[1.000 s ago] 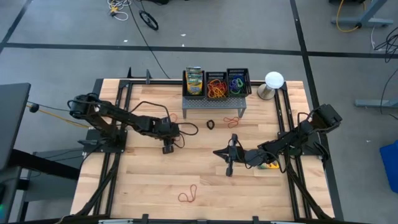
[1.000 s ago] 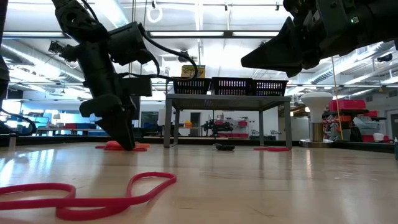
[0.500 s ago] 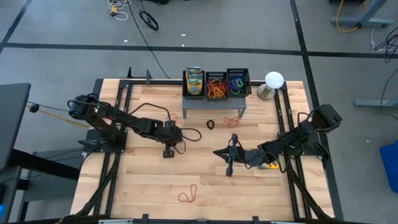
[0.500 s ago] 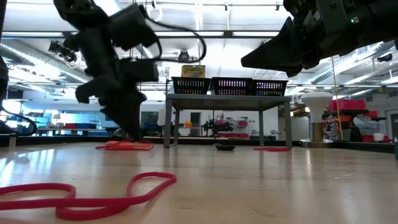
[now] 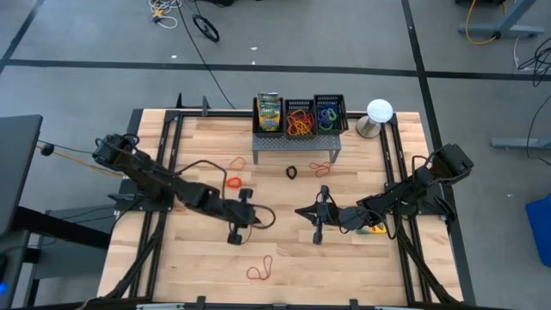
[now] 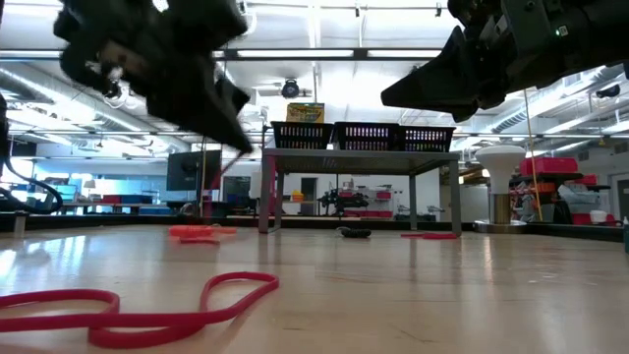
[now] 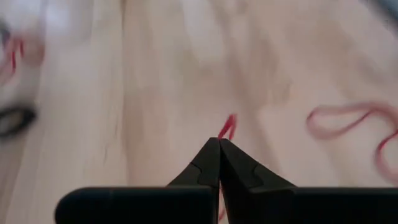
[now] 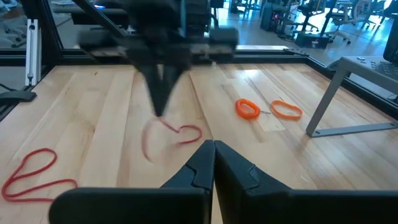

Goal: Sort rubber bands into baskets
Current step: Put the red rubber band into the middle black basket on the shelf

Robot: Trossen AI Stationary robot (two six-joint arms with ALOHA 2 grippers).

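My left gripper (image 5: 267, 220) hovers over the middle of the table, shut on a red rubber band (image 8: 163, 132) that dangles below its fingertips. My right gripper (image 5: 299, 209) hangs shut and empty just to its right, pointing at it. Loose rubber bands lie flat on the wood: two orange (image 5: 232, 182), one black (image 5: 292, 172), one red (image 5: 322, 166) by the stand, and one red (image 5: 261, 269) near the front edge. Three black mesh baskets (image 5: 299, 116) sit in a row on a grey perforated stand (image 5: 295, 145) at the far edge. My left gripper pinches the red rubber band at its top (image 7: 227, 126) between the two fingertips, which slant down toward the table's right. The band hangs slack below them in a loop (image 8: 186, 134). Whether its lowest part touches the table I cannot tell.
The left basket holds a yellow-green crayon box (image 5: 269, 112), the middle one orange and red bands, the right one (image 5: 328, 114) green, blue and purple bands. A white round object (image 5: 380, 110) stands at the far right. A small yellow-green thing (image 5: 372, 228) lies under the right arm.
My left gripper has risen from the table top beside the orange bands and swung toward the near edge and the right gripper, its fingers tipping from steep to a shallower slant. The red band has come up with it. The right arm has kept still.
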